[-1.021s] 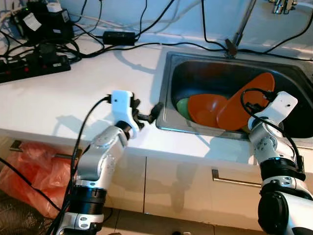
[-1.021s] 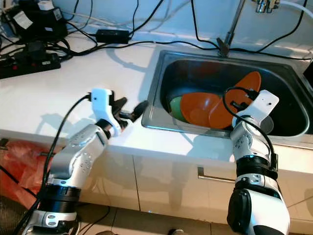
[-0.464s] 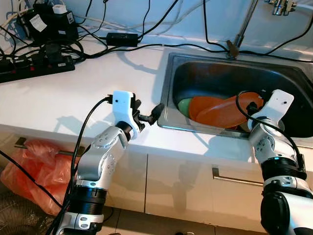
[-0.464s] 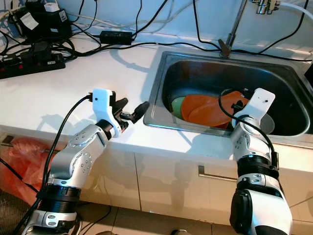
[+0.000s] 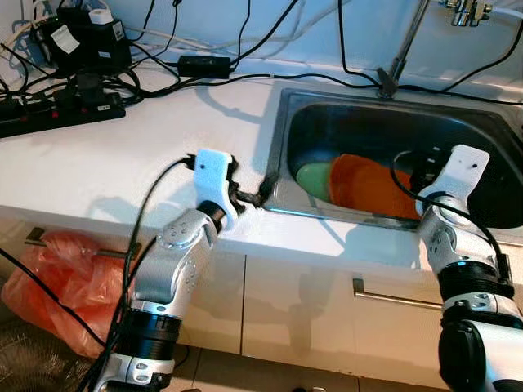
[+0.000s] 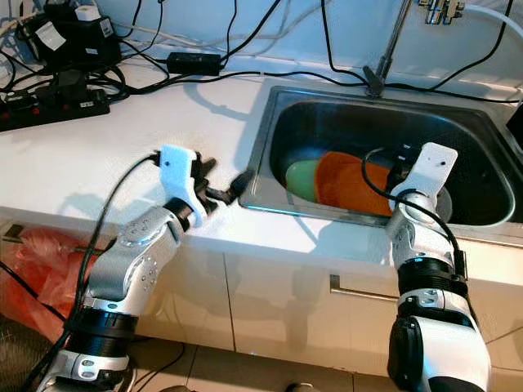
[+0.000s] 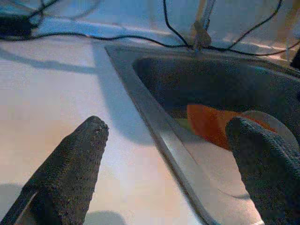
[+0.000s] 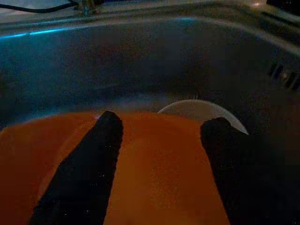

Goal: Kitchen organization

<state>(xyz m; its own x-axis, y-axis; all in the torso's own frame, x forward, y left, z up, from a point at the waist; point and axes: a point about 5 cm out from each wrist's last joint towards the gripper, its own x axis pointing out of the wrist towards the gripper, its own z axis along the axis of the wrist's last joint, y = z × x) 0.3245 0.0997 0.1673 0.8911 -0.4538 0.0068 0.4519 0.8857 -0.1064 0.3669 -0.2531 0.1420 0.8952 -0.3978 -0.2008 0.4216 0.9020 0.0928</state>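
Observation:
An orange plate [image 5: 368, 184] lies flat in the steel sink [image 5: 278, 139], partly over a green plate [image 5: 313, 175] at its left. My right gripper [image 8: 161, 123] reaches into the sink and stands open, its two fingers [image 8: 93, 154] spread just above the orange plate [image 8: 154, 178]. Behind the plate a white round dish [image 8: 197, 108] shows. My left gripper [image 5: 253, 196] hovers open over the white counter at the sink's left rim [image 7: 164, 136], with nothing between its fingers [image 7: 75, 164].
A power strip [image 5: 61, 110], a black adapter [image 5: 200, 61] and several cables crowd the counter's back left. The faucet pipe [image 5: 409, 41] rises behind the sink. An orange plastic bag [image 5: 57, 269] hangs below the counter; a drawer handle [image 5: 392, 294] is under the sink.
The orange plate went from tilted up on edge to lying flat in the sink, and my right gripper stayed at about the same height. My left gripper edged closer to the sink rim.

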